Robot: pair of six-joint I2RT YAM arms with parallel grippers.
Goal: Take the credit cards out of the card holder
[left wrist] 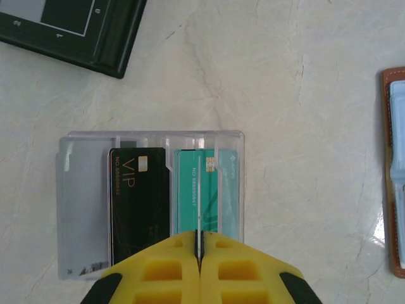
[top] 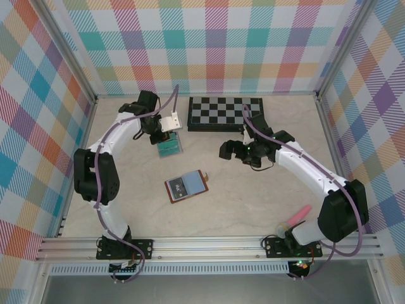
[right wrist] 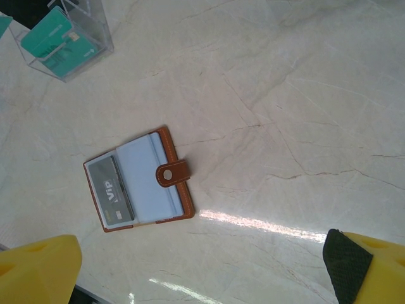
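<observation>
The left claw (left wrist: 200,239) was clenched; a thin pale edge (left wrist: 199,190) ran into its jaws, impossible to identify. Just ahead, a clear tray (left wrist: 82,209) held a black card (left wrist: 139,202) and a teal card (left wrist: 221,190); the chessboard (left wrist: 95,38) beyond was cut off. The right claw (right wrist: 202,256) gaped above the open card holder (right wrist: 152,183) on the bench (right wrist: 285,95).

Brown card holder (right wrist: 149,183) lies open, dark credit card (right wrist: 114,194) inside.

The clear plastic tray (left wrist: 152,135) holds glossy plastic credit cards (left wrist: 186,196). The card holder (right wrist: 145,183) is smooth brown leather. The tabletop (right wrist: 285,95) is polished and marble-patterned.
</observation>
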